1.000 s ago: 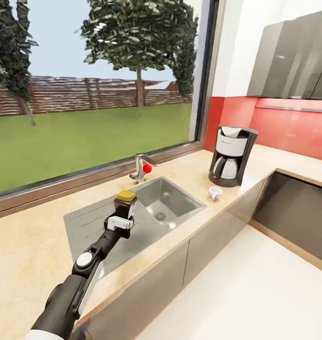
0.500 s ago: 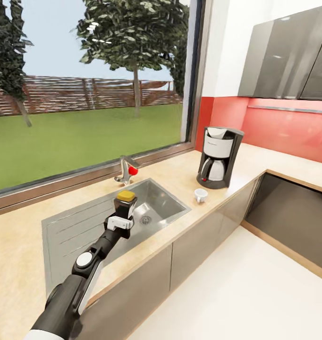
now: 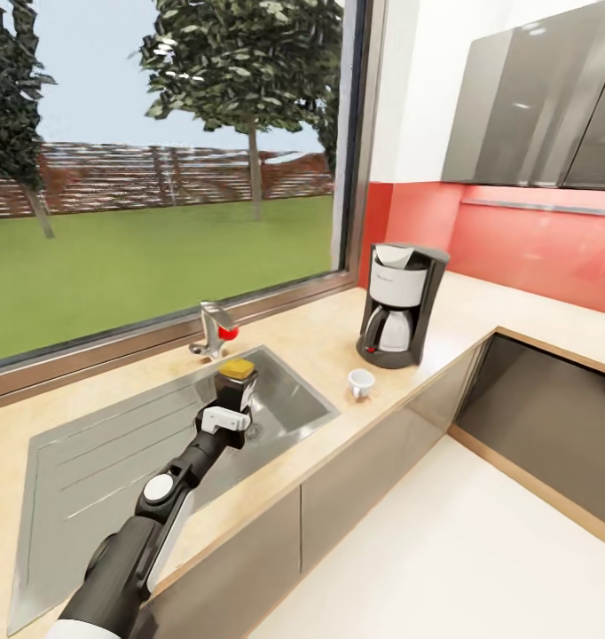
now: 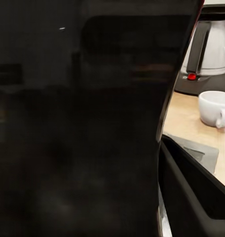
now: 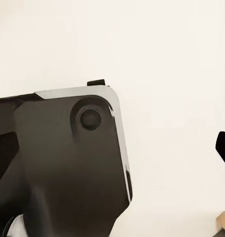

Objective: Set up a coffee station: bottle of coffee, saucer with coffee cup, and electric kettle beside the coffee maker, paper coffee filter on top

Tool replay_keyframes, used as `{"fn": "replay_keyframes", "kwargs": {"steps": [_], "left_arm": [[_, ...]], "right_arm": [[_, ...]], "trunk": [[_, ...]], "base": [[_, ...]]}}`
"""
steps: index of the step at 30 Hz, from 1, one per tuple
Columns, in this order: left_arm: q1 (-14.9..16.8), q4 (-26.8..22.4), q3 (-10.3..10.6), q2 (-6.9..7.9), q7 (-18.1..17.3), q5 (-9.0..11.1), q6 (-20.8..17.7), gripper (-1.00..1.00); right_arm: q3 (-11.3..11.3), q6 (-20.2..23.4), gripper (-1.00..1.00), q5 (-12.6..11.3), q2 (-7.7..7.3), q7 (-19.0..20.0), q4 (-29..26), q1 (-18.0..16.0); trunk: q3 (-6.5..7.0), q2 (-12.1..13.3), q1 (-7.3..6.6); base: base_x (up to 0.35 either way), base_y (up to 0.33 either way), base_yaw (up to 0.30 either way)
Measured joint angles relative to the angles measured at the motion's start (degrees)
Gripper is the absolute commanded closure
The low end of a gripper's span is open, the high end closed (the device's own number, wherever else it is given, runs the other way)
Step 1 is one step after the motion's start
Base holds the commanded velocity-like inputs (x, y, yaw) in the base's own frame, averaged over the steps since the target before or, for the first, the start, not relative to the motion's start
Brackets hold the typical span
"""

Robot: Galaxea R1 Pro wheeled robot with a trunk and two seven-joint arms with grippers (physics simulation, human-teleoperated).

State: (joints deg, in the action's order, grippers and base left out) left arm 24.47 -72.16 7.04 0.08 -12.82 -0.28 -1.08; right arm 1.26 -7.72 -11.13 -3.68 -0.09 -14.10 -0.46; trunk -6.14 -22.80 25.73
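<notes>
In the head view the left tool (image 3: 232, 401) is clamped on the bottle of coffee (image 3: 235, 382) and holds it upright in the air, above the steel sink (image 3: 285, 395) that is set into the bench (image 3: 333, 342). The tan-yellow cap of the bottle is at the top, and the dark body sits between the black fingers (image 3: 224, 419) of the tool. In the left wrist view the dark side of the bottle (image 4: 82, 123) is very close to the camera and takes most of the picture.

The coffee maker (image 3: 396, 304) stands on the bench near the corner, in front of the red wall panel (image 3: 515, 235), with its carafe on the front. The coffee cup (image 3: 361, 382) stands on the bench just beside the coffee maker, on the side nearer to the edge — the two are apart, not touching. The left wrist view shows the same cup (image 4: 215, 108) and the base of the coffee maker (image 4: 206, 54) behind it.

A faucet (image 3: 209, 327) with a red knob stands behind the sink, under the big window (image 3: 161, 160).

The right wrist view shows a dark part of the robot body (image 5: 63, 168) over a pale floor; for the right tool I cannot tell if it is apart or together.
</notes>
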Motion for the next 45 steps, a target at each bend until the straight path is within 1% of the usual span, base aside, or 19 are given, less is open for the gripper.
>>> {"fn": "replay_keyframes", "kwargs": {"steps": [8,16,23,30,33,37,38,40,45], "left_arm": [[0.0,0.1,0.0,0.00,0.0,0.0,0.0,1.00],[0.0,0.1,0.0,0.00,0.0,0.0,0.0,1.00],[0.0,0.1,0.0,0.00,0.0,0.1,0.0,1.00],[0.0,0.1,-0.2,0.07,0.0,0.1,0.1,1.00],[-0.5,0.3,-0.1,0.02,0.1,0.1,0.2,1.00],[-1.1,0.4,-0.1,0.01,0.1,0.1,1.5,1.00],[-1.4,0.5,-0.1,0.00,0.1,0.1,2.2,1.00],[-2.3,0.7,0.0,-0.03,0.1,0.0,4.9,1.00],[-2.5,1.1,0.0,-0.01,0.1,0.1,5.7,1.00]], "right_arm": [[0.0,0.0,-1.00,0.0,0.00,0.0,0.0,0.0],[0.0,0.0,-1.00,-0.1,0.00,0.0,0.1,0.0],[0.0,0.0,-1.00,0.0,0.00,0.0,0.1,0.0],[0.0,0.0,-1.00,0.0,0.00,0.0,0.1,0.0],[0.0,0.0,-1.00,0.0,0.00,0.0,0.1,0.0],[0.0,0.0,-1.00,0.0,0.00,0.0,0.1,0.0],[0.0,0.0,-1.00,0.0,0.00,0.0,0.1,0.0],[0.0,0.0,-1.00,0.0,0.00,0.0,0.1,0.0],[0.0,0.0,-1.00,0.0,0.00,0.0,0.1,0.0]], "trunk": [[0.00,0.0,0.00],[0.00,0.0,0.00],[0.00,0.0,0.00],[0.00,0.0,-0.01],[0.00,0.0,-0.01],[0.00,0.0,-0.01],[-0.01,0.0,-0.01],[0.00,0.0,0.02],[0.00,0.0,0.01]], "base": [[0.237,-0.199,-0.016],[0.238,-0.197,-0.205],[0.242,-0.188,-0.043],[0.317,0.004,-0.001],[0.326,0.082,0.000],[0.305,0.060,0.000],[0.243,0.019,0.000],[0.062,0.005,0.000],[0.064,0.001,0.000]]}}
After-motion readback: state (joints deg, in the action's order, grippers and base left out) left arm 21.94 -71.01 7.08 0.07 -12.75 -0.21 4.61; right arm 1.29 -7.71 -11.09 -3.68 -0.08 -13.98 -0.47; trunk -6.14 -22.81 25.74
